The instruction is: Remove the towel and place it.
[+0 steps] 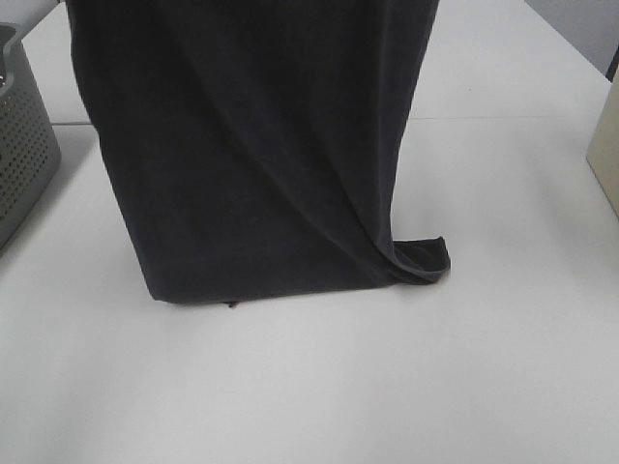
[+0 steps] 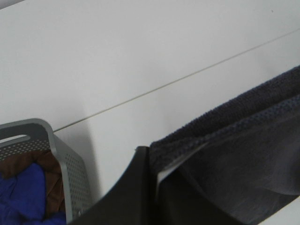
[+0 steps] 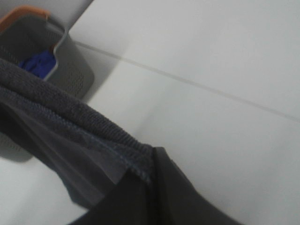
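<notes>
The dark navy towel [image 1: 261, 155] hangs down from above the exterior high view like a curtain. Its lower edge rests on the white table [image 1: 319, 387], with one corner curled out at the right [image 1: 426, 259]. Both grippers are above that view and out of sight there. In the left wrist view my left gripper [image 2: 152, 168] is shut on the towel's hemmed top edge [image 2: 234, 122]. In the right wrist view my right gripper [image 3: 147, 171] is shut on the towel's hem [image 3: 70, 122] at its other top corner.
A grey perforated basket [image 1: 24, 145] stands at the table's left edge; it holds blue and brown cloth [image 2: 26, 192] and also shows in the right wrist view [image 3: 70, 65]. A pale box edge [image 1: 604, 155] stands at the far right. A seam [image 2: 187, 77] crosses the table.
</notes>
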You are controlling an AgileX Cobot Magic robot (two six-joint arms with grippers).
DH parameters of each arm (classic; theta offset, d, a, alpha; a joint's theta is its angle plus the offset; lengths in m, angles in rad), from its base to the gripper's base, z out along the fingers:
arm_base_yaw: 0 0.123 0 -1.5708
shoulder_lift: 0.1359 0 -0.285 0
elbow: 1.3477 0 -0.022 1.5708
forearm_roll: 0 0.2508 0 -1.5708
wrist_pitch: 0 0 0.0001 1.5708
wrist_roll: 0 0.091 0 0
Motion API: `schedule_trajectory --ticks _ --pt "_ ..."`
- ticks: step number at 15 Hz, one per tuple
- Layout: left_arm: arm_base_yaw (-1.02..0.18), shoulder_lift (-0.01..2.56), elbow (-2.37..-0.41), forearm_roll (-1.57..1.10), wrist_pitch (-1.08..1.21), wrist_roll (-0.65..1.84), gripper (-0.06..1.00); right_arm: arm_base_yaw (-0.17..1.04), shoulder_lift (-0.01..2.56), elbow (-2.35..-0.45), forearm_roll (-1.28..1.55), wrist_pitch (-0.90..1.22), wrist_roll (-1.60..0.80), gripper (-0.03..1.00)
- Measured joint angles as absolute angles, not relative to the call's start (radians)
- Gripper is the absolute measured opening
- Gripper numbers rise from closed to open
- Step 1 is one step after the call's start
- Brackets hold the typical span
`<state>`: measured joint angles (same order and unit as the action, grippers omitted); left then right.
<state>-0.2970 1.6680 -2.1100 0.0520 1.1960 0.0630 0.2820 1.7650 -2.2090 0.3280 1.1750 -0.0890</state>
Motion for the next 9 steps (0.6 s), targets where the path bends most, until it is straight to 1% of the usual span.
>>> schedule_trajectory --ticks 1,2,3,5,7,9 --pt "-0.277 1.709 -2.161 0.023 1.196 0.075 0.00 0.272 1.806 -2.269 0.331 1.157 -0.089 0.01" --pt "-0.237 1.827 -2.311 -0.051 1.166 0.117 0.00 0.251 1.920 -2.429 0.330 1.106 -0.089 0.01" --pt "-0.227 1.860 -2.349 -0.062 1.146 0.129 0.00 0.248 1.958 -2.471 0.326 1.084 -0.089 0.01" --pt "-0.212 2.010 -2.510 -0.065 1.041 0.177 0.00 0.239 2.080 -2.633 0.312 0.977 -0.089 0.01" --pt "-0.207 2.100 -2.604 -0.059 0.906 0.201 0.00 0.238 2.147 -2.696 0.315 0.838 -0.100 0.01" --pt "-0.204 2.140 -2.627 -0.090 0.750 0.296 0.00 0.234 2.166 -2.702 0.348 0.691 -0.171 0.01"
